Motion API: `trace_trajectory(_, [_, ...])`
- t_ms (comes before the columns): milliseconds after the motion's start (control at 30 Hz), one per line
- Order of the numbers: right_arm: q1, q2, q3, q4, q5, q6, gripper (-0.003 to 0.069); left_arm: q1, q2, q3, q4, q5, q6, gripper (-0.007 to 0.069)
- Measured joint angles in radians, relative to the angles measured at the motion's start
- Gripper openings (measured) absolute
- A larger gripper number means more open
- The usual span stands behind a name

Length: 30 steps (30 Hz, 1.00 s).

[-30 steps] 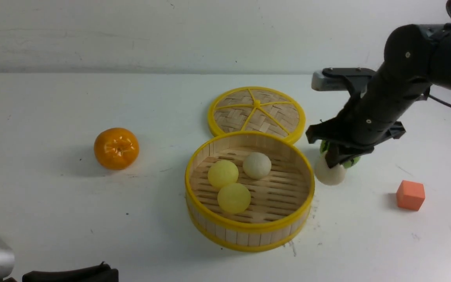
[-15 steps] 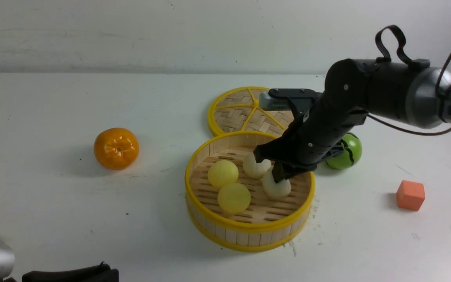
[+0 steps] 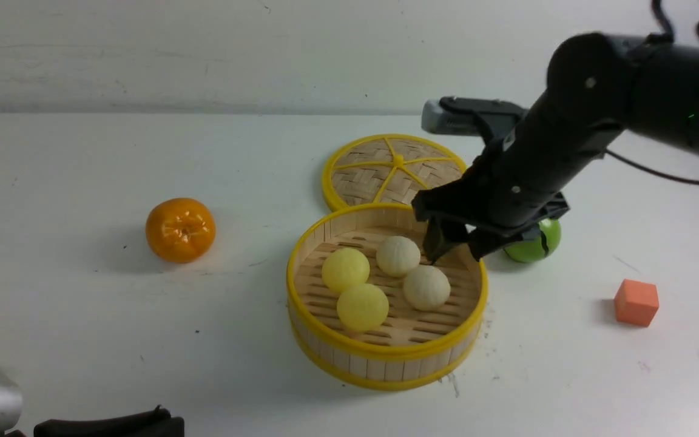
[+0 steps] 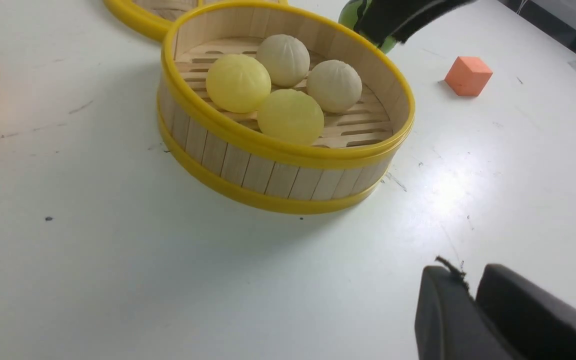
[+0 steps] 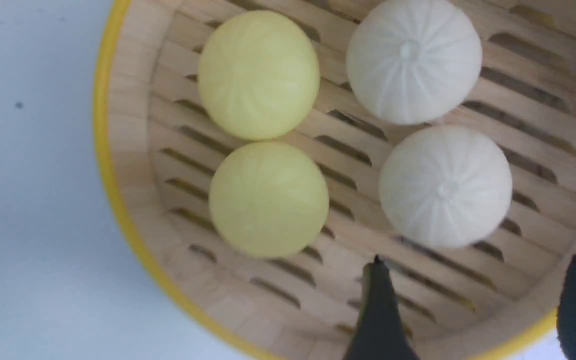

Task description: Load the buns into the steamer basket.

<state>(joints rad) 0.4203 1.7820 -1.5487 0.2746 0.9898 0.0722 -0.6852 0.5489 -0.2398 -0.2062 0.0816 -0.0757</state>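
The steamer basket (image 3: 386,358) stands mid-table and holds all the buns: two pale yellow buns (image 3: 346,269) (image 3: 362,306) and two off-white buns (image 3: 398,255) (image 3: 426,287). They also show in the left wrist view (image 4: 238,82) (image 4: 290,116) (image 4: 284,59) (image 4: 334,85) and the right wrist view (image 5: 258,74) (image 5: 269,198) (image 5: 414,66) (image 5: 445,185). My right gripper (image 3: 454,249) hangs open and empty just above the basket's far right rim, above the nearer off-white bun. My left gripper (image 4: 468,287) is nearly shut and empty, low near the table's front left.
The flat woven lid (image 3: 397,172) lies behind the basket. A green striped ball (image 3: 537,243) sits right of the basket, partly behind my right arm. An orange fruit (image 3: 180,229) lies to the left. An orange cube (image 3: 636,302) lies at the right.
My right gripper carried an off-white bun from the table right of the basket into it, let go and rose, open. The bun now rests on the slats.
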Motion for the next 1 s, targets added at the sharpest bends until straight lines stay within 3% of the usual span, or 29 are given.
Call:
trace_trajectory(167, [0.054,-0.241,0.063,-0.081,0.183,0.074,0.0244,0.0,0.0,0.0,0.0,0.0,0.0,0.01])
trace_trajectory(367, [0.149,-0.518,0.256,-0.195,0.208,0.222,0.0005,0.0,0.0,0.0,0.0,0.0,0.0,0.0106])
trace_trajectory(567, [0.166,-0.713,0.389,-0.228,0.238,0.256,-0.002,0.0,0.0,0.0,0.0,0.0,0.0,0.0112])
trace_trajectory(1000, [0.135,-0.924,0.418,-0.228,0.267,0.259,-0.002,0.0,0.0,0.0,0.0,0.0,0.0,0.0122])
